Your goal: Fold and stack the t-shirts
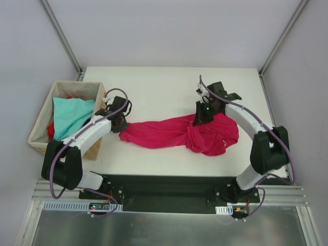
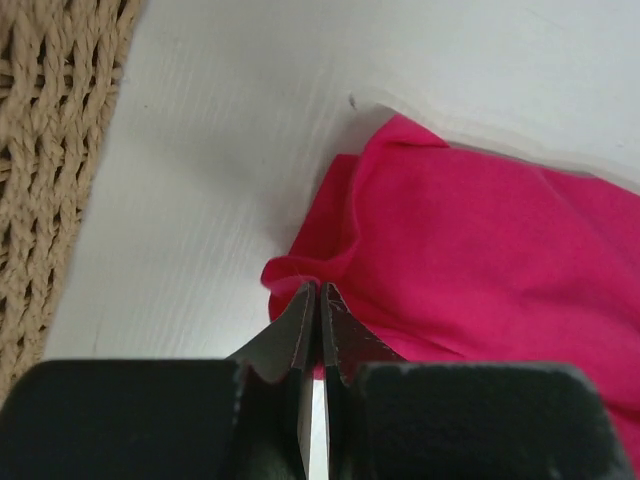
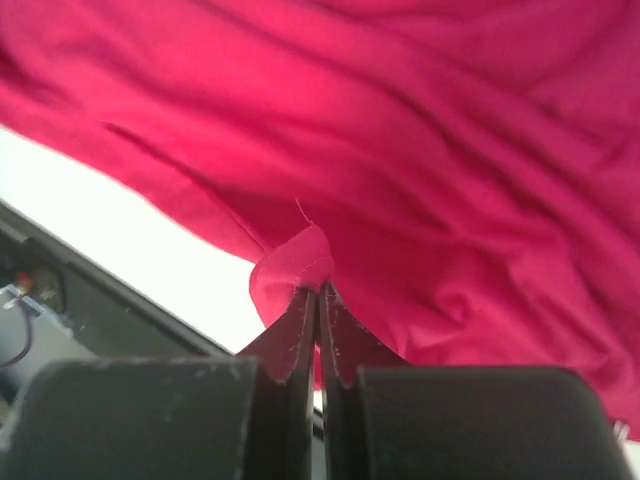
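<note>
Crimson t-shirt (image 1: 174, 132) spans between left tool (image 2: 318, 288) and right tool (image 3: 318, 292), each pinching its edge.

The overhead view is lit brightly and evenly from above. The white table (image 1: 164, 87) is nearly washed out, and only soft, short shadows are cast on it. In the wrist views the near black fingers (image 2: 290, 345) are rendered sharp (as is the wicker basket (image 2: 50, 150) at the left edge). The crimson-magenta t-shirt (image 3: 450, 150) is shown heavily saturated, its folds softly shaded.
</note>
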Motion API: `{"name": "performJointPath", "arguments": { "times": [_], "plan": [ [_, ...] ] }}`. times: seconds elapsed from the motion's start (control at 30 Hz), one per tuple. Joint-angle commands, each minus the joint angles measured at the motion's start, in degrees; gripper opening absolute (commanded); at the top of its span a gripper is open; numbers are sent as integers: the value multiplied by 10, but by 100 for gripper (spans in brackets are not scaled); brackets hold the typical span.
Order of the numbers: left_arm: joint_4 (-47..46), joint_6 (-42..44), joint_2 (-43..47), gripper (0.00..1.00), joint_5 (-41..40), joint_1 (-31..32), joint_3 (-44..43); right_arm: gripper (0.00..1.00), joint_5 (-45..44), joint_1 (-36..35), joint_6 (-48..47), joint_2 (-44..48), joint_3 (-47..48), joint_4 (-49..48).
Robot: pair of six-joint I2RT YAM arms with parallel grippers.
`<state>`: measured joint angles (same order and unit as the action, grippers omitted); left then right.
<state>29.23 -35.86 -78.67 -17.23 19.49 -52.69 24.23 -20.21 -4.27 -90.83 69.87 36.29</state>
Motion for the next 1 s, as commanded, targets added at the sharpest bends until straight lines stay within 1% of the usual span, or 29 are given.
{"name": "performJointPath", "arguments": {
  "times": [0.0,0.07,0.1,0.13,0.2,0.23,0.27,0.3,0.33,0.37,0.4,0.43,0.5,0.53,0.6,0.63,0.7,0.73,0.87,0.9,0.97],
  "plan": [
    [-62,-55,-32,0,-45,-17,5,2,-73,-31,-17,-69,132,31],
    [-73,-59,-49,0,-44,-28,0,20,-71,-40,-20,-97,170,43],
    [-82,-62,-55,0,-45,-39,-8,31,-74,-47,-21,-104,203,62],
    [-85,-63,-70,0,-43,-45,-14,55,-87,-49,-24,-119,223,80],
    [-90,-63,-88,0,-40,-53,-35,71,-104,-59,-42,-124,266,139],
    [-91,-63,-107,0,-38,-59,-41,77,-129,-62,-49,-114,272,159],
    [-93,-62,-117,0,-26,-60,-53,79,-145,-67,-53,-99,271,174],
    [-94,-62,-126,0,-22,-60,-58,80,-160,-75,-58,-82,262,189],
    [-96,-63,-140,0,-18,-60,-62,81,-181,-79,-60,-63,234,192],
    [-99,-69,-146,0,-13,-60,-65,81,-188,-84,-57,-18,213,193],
    [-100,-69,-150,0,-6,-60,-65,81,-189,-92,-45,2,192,185],
    [-106,-70,-155,0,-3,-60,-64,80,-180,-96,-29,24,143,176],
    [-109,-70,-161,0,2,-61,-64,76,-160,-109,9,65,99,145],
    [-110,-69,-160,0,2,-61,-62,71,-153,-116,65,73,61,136],
    [-115,-68,-157,0,1,-61,-58,67,-170,-141,122,84,31,109],
    [-117,-67,-156,0,2,-61,-58,60,-187,-148,171,84,20,98],
    [-118,-62,-155,0,4,-61,-61,56,-204,-167,205,75,-3,63],
    [-118,-62,-154,0,5,-61,-62,54,-230,-173,218,68,-5,53],
    [-119,-60,-144,0,5,-61,-59,50,-271,-187,214,8,7,34],
    [-118,-58,-141,0,5,-61,-58,46,-277,-187,211,-5,13,33],
    [-118,-55,-135,0,4,-61,-53,45,-292,-187,210,-26,15,29]
  ]
}}
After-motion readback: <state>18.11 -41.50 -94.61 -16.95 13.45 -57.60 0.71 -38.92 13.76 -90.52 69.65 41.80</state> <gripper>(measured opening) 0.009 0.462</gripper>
